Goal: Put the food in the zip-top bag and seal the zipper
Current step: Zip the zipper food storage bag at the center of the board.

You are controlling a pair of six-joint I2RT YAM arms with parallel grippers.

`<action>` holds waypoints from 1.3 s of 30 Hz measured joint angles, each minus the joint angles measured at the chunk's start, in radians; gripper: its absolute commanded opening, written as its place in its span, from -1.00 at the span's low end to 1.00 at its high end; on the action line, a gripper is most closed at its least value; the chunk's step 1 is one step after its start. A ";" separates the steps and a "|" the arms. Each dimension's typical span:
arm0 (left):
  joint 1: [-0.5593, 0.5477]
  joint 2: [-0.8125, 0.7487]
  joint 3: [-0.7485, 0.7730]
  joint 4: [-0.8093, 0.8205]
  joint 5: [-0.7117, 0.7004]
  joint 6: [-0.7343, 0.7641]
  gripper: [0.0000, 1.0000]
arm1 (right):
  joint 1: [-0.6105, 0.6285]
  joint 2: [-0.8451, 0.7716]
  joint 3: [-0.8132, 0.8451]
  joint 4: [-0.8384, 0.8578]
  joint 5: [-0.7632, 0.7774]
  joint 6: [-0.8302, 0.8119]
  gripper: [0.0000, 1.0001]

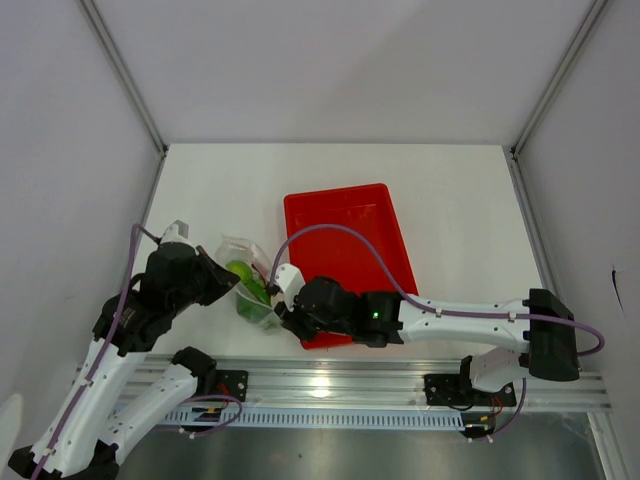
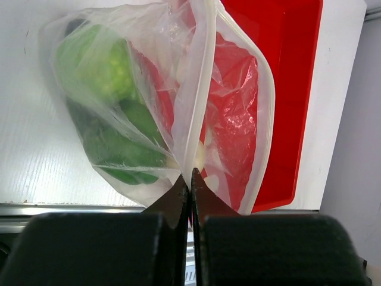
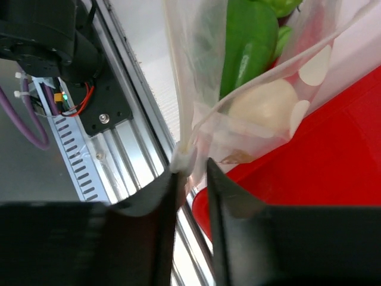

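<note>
The clear zip-top bag (image 1: 250, 262) stands between my two grippers, just left of the red tray. Green food (image 1: 246, 277) shows through it. In the left wrist view the bag (image 2: 149, 89) holds a green pepper (image 2: 98, 65) and darker green pieces. My left gripper (image 2: 190, 179) is shut on the zipper strip (image 2: 199, 107) at its left end. In the right wrist view a green vegetable (image 3: 247, 42) and a white egg-like piece (image 3: 262, 104) lie in the bag (image 3: 196, 65). My right gripper (image 3: 193, 167) stands with a narrow gap around the bag's corner; the zipper's end (image 3: 186, 156) rests on the left fingertip.
The red tray (image 1: 350, 240) lies right of the bag, and my right arm reaches over its near edge. It also shows in the left wrist view (image 2: 292, 89) and the right wrist view (image 3: 321, 179). The metal rail (image 1: 320, 385) runs along the table's near edge.
</note>
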 measured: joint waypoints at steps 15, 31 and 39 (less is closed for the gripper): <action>0.000 -0.031 -0.002 0.012 0.031 0.078 -0.93 | -0.023 0.000 0.011 0.027 0.116 -0.010 -1.00; 0.000 -0.267 -0.001 0.110 0.038 0.308 0.71 | -0.221 0.040 0.132 0.051 -0.249 -0.063 -1.00; 0.000 -0.145 -0.001 0.291 0.351 0.500 0.40 | -0.271 0.069 0.143 0.052 -0.441 -0.074 -1.00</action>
